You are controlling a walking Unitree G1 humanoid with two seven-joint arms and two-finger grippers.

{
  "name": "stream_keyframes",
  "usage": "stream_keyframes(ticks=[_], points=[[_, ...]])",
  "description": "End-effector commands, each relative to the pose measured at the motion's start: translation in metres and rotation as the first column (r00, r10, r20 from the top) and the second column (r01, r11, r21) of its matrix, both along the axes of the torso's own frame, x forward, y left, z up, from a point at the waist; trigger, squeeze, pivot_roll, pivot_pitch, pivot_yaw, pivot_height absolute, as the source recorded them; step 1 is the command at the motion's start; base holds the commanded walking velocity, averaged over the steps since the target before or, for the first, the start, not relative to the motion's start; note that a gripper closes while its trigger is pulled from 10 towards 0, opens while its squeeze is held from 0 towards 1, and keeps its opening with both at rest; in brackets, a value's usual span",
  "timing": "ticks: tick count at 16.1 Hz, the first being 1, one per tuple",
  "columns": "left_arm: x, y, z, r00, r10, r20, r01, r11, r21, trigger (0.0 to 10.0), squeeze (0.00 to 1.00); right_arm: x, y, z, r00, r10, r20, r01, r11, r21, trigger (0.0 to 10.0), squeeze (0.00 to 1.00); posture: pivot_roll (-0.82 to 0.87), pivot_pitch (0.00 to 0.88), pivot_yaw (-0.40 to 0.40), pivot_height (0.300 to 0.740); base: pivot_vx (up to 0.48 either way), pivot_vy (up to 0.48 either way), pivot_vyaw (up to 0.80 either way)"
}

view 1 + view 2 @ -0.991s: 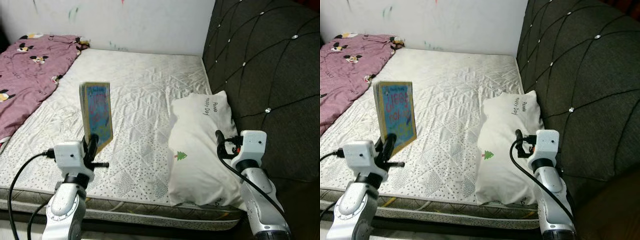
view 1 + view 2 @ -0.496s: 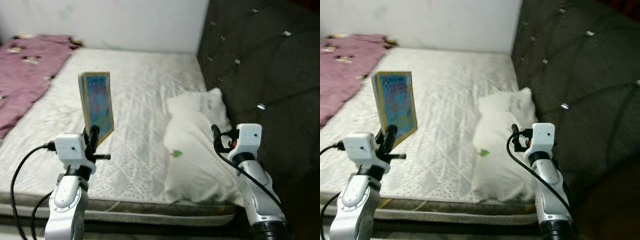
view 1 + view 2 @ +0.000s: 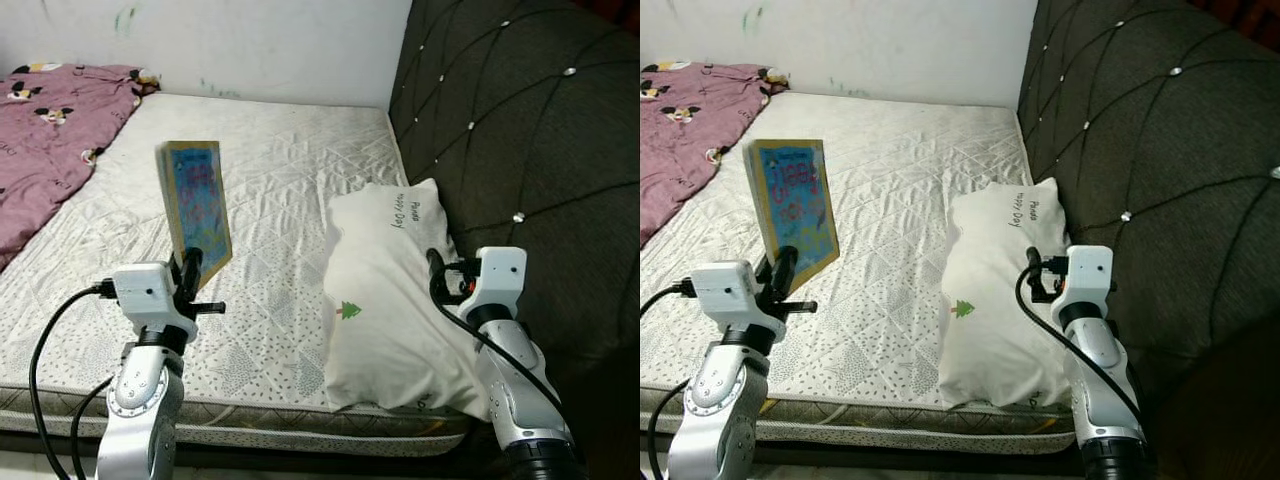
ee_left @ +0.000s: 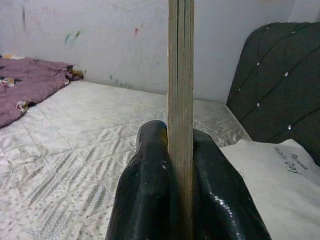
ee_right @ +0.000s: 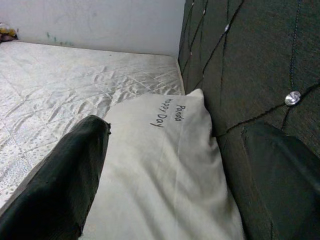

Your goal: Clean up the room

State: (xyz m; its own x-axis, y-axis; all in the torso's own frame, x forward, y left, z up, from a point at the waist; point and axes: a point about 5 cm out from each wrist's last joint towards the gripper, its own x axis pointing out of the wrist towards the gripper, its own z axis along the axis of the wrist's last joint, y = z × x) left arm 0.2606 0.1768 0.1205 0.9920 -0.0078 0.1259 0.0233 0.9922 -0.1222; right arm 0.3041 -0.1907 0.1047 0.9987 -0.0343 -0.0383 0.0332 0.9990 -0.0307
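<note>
Left gripper [image 4: 180, 200]: fingers pinched tight on the lower edge of the book [image 3: 197, 213], held upright above the mattress's [image 3: 280, 200] front edge.
Right gripper [image 5: 170, 200]: fingers spread wide, holding nothing, over the white pillow [image 3: 385, 290] beside the dark headboard [image 3: 520, 140].
Hard to read: the book's cover print is blurred.
Cut off: pink blanket [image 3: 50, 140] at the mattress's far left corner.

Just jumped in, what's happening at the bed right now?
The left gripper is shut on a thin book, holding it upright by its lower edge above the mattress. The right gripper is open, raised beside the white pillow that lies against the dark headboard. A pink blanket lies at the far left.
</note>
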Motion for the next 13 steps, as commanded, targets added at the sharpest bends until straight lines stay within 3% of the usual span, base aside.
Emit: stream_keyframes(ticks=[1,6,13], points=[[0.0039,-0.0036,0.0090,0.999,-0.028,0.037,0.029,1.000,-0.006,10.0,0.00,0.0016,-0.0026,-0.0003,1.000,-0.010,-0.003,0.010,1.000,-0.004,10.0,0.00,-0.03,0.000,-0.027,0.740,0.000,0.480,0.00],[0.0053,-0.0063,0.0096,0.998,-0.038,0.043,0.039,0.999,-0.016,10.0,0.00,0.0004,-0.0035,-0.0004,1.000,-0.011,-0.002,0.011,1.000,-0.010,10.0,0.00,-0.04,0.000,-0.025,0.740,0.000,0.480,0.00],[0.0068,-0.0049,0.0112,0.998,-0.028,0.056,0.029,0.999,-0.015,10.0,0.00,0.0013,-0.0035,-0.0011,1.000,-0.003,-0.005,0.002,1.000,-0.014,10.0,0.00,-0.04,0.000,-0.029,0.740,0.000,0.000,0.00]])
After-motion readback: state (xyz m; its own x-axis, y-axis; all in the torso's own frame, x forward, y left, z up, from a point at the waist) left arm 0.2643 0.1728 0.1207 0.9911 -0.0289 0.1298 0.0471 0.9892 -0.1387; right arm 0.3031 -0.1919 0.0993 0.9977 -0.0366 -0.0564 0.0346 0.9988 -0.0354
